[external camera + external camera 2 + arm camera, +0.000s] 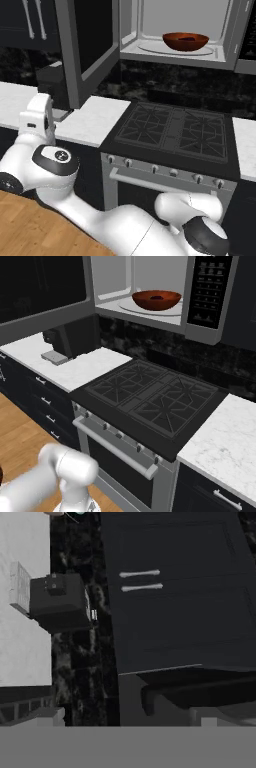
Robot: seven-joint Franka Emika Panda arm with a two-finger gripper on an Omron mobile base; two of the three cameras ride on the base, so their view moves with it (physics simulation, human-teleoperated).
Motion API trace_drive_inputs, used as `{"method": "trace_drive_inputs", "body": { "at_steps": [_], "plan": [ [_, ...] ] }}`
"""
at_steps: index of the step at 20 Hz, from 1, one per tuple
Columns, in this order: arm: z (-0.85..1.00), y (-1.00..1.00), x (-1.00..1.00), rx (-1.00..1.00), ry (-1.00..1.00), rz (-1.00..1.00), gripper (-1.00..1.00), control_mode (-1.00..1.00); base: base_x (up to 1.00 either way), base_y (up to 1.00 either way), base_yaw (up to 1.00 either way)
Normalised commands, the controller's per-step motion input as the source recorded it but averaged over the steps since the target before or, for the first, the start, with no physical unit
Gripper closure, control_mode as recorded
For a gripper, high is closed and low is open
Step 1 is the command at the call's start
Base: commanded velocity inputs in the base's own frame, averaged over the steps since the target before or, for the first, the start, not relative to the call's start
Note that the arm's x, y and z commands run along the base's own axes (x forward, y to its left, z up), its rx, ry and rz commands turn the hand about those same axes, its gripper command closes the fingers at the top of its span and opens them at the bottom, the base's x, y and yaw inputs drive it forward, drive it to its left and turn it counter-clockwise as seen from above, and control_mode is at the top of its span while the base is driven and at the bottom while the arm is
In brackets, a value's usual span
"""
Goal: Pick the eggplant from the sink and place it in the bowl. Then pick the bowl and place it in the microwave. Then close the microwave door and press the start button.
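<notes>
Left base view shows no legible writing anywhere; the keypad marks on the microwave (pixel 165 291) are too small to read. From left to right, the microwave door (pixel 87 47) stands swung open, and the bowl (pixel 185 41) sits on the turntable inside, something dark in it. Gripper jaws are spread wide, holding nothing.

You see a reddish-brown bowl (pixel 185 41) on the light grey floor of the dark grey microwave (pixel 227 50), above a black stove (pixel 172 131) and white marbled counter (pixel 227 448).
</notes>
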Motion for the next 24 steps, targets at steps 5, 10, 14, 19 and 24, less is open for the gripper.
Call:
{"method": "trace_drive_inputs", "body": {
  "at_steps": [5,10,14,19,24],
  "plan": [
    [-0.01,0.41,0.72,0.00,0.00,-0.16,-1.00,-1.00,0.00,0.00,0.00],
    [0.01,0.01,0.44,0.00,-0.02,-0.21,-1.00,-1.00,0.00,0.00,0.00],
    [0.06,-0.08,0.27,0.00,-0.02,-0.15,-1.00,-1.00,0.00,0.00,0.00],
    [0.11,-0.31,0.16,0.00,-0.08,-0.05,-1.00,-1.00,0.00,0.00,0.00],
    [0.18,-0.66,0.44,0.00,-0.17,0.00,-1.00,-1.00,0.00,0.00,0.00]
  ]
}}
